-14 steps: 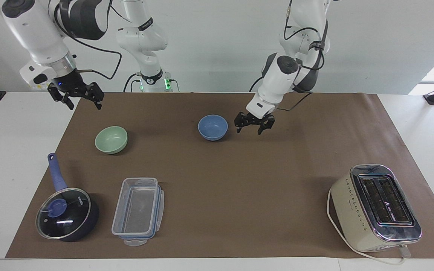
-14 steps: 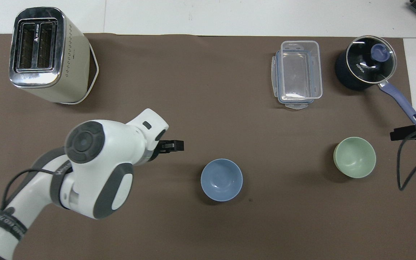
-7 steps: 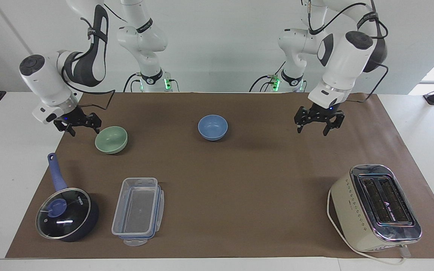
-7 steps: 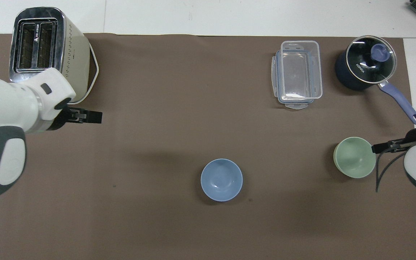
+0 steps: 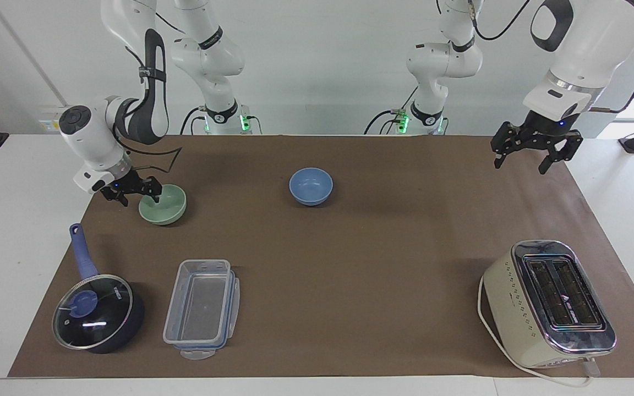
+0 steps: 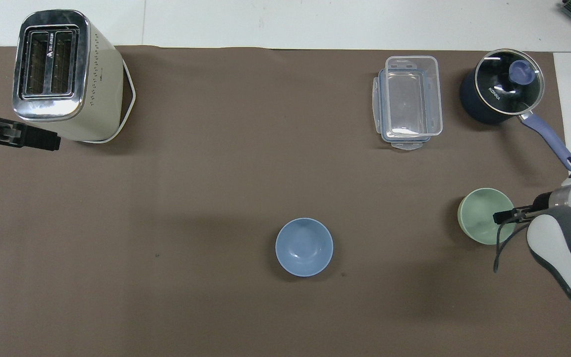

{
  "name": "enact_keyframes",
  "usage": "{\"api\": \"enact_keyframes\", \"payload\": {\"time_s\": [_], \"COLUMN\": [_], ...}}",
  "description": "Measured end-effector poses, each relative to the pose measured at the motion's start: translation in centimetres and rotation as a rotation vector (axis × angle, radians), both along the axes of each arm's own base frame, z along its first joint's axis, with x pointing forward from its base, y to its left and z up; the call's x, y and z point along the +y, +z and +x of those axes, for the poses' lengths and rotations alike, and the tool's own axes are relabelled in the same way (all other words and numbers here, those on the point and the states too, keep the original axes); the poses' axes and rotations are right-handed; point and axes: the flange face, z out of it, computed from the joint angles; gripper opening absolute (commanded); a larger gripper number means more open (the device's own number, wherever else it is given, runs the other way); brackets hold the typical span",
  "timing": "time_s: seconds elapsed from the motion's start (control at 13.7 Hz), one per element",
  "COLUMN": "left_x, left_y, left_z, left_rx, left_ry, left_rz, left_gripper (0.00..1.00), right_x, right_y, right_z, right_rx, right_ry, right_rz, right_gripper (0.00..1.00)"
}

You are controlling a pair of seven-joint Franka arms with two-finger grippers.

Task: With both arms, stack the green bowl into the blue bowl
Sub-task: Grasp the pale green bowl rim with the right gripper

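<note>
At the counter's point(image 5: 350, 352) right-arm end, the right hand point(image 5: 136, 192) is straddling the green bowl's point(image 5: 164, 206) rim at its ten o'clock edge, fingers spread (one tip over the inside), seemingly readying a rim pinch. The blue bowl point(image 5: 311, 186) is sitting mid-counter, well apart, awaiting it. The left hand point(image 5: 534, 151), also spread, is hovering at the other end, waiting.

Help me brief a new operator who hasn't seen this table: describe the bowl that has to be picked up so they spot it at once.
Start at the brown mat and go to the right arm's end, where a lidded saucepan and a clear plastic container sit. Nearer to the robots than those two is the green bowl, with the right gripper at its rim. It is pale mint green; the same-sized blue bowl sits mid-table.
</note>
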Motion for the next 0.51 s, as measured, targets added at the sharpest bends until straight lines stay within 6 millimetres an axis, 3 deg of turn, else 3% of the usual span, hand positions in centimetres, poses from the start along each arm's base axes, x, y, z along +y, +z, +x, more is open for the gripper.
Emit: {"api": "enact_keyframes", "payload": {"time_s": [0.07, 0.15, 0.22, 0.51], "left_x": [0.14, 0.08, -0.03, -0.02], "left_y": [0.20, 0.14, -0.02, -0.18], "left_z": [-0.13, -0.21, -0.34, -0.48], "left_rx": [0.008, 0.015, 0.030, 0.045], "left_ry": [0.000, -0.001, -0.003, -0.003], "left_rz": [0.001, 0.001, 0.003, 0.004], "left_gripper": [1.00, 1.00, 1.00, 1.00], "right_x": [0.00, -0.02, -0.01, 0.05], "right_y": [-0.02, -0.05, -0.17, -0.62], "right_z": [-0.01, -0.03, -0.05, 0.02], "right_rx": [0.000, 0.001, 0.002, -0.001], "right_ry": [0.000, -0.001, -0.007, -0.035], "right_rz": [0.000, 0.000, 0.007, 0.035], "right_gripper": [0.26, 0.04, 0.00, 0.00]}}
